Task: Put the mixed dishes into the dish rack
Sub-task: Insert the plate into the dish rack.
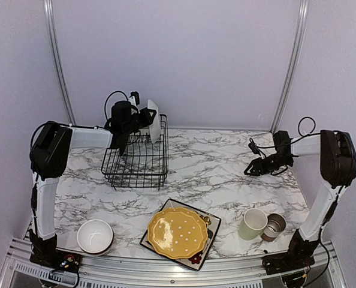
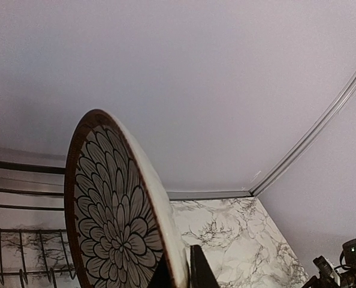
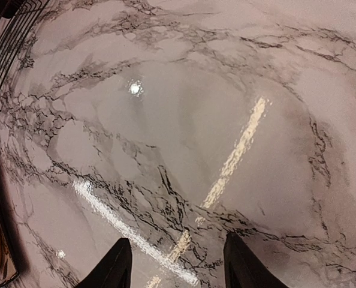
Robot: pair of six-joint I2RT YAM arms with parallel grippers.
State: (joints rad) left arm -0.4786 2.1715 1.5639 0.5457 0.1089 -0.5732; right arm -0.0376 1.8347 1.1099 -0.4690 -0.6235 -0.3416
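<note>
— In the upper left of the overhead view, what is the left gripper (image 1: 148, 120) doing?
— It is pinching a patterned plate (image 1: 156, 125) by the edge and holding it upright over the far right corner of the dish rack (image 1: 136, 171). Whether plate and rack are touching cannot be told. The rack is standing on the marble table (image 1: 214, 162), left of centre.
— Where are the other dishes lying?
— Along the bottom of the frame. The white bowl (image 1: 95, 235) is sitting at lower left. The yellow plate (image 1: 178, 233) is lying on a black-rimmed square plate (image 1: 212, 229) at bottom centre. The green mug (image 1: 253, 224) and the grey-brown cup (image 1: 275, 226) are sitting just beside each other at lower right. The right gripper (image 1: 250, 169) is hanging at mid right, well apart from them.
— What is the left wrist view showing?
— The patterned plate is filling the lower left, tilted, showing a brown rim and black petal lines. One finger (image 2: 199, 270) is pressing against its rim at bottom centre. Rack wires are showing at the left edge.
— And the right wrist view?
— The two fingers (image 3: 115, 267) are standing spread at the bottom with nothing between them, only bare table beneath. A rack corner is showing at upper left.
</note>
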